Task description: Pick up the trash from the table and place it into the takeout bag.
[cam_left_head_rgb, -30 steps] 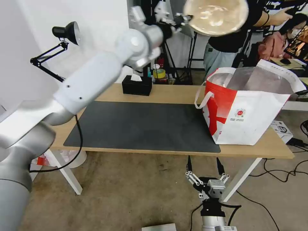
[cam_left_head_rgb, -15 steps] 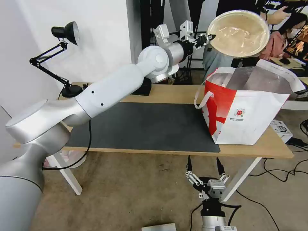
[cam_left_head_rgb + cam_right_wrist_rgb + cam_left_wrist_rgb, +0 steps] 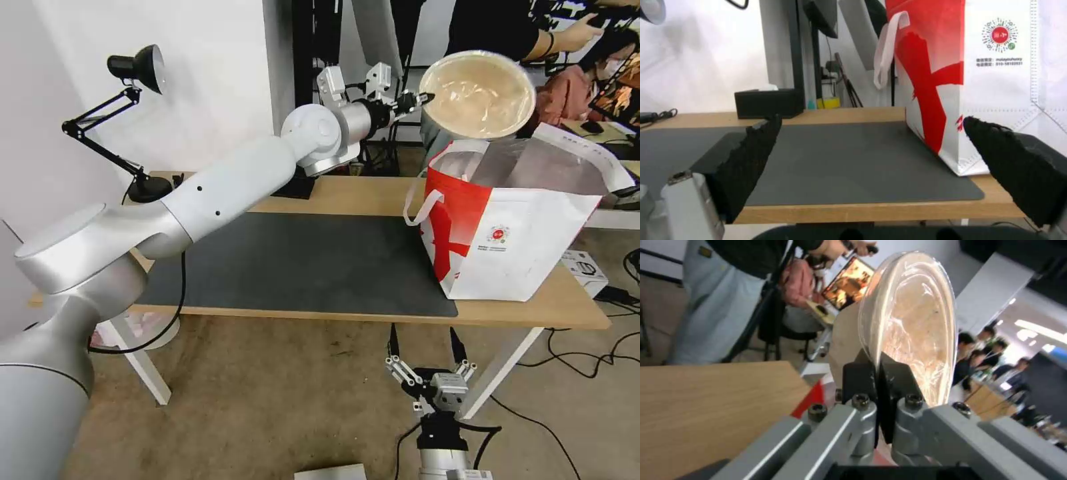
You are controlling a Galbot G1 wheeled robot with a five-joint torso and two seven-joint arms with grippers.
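**A:** And the left claw (image 3: pixel 421 100) is up high, pinched tight on the rim of the pulp bowl (image 3: pixel 477 94), which hangs in the air just above the far-left corner of the bag (image 3: pixel 520 220). The bowl isn't in yet; it sits over the bag's open mouth, tipped on edge so its hollow faces the robot.

**B:** How much is left, by the look of it?

**A:** Not much, going by the worktop (image 3: pixel 360 195). The dark mat (image 3: pixel 300 263) carries nothing, and the only other things on the wood are the black tissue box (image 3: pixel 766 102) and desk lamp at the back, which aren't trash. No white bowl or red cup is on the worktop (whether they're down inside the bag, the foil lining hides). So this reads as the last item, with only the drop into the bag to go.

**B:** And the bowl itself?

**A:** From the left wrist camera it's a shallow, beige, round dish with a thin rim, its inner face glossy, as if a clear film or lid lies over it. The two black fingers (image 3: pixel 858 378) are closed on that rim, one each side, and the bowl stands nearly vertical beyond them.

**B:** The other arm?

**A:** The right claw (image 3: pixel 424 347) is parked low in front of the worktop's edge, jaws spread wide with nothing between them, pointing at the bag's red-and-white side.
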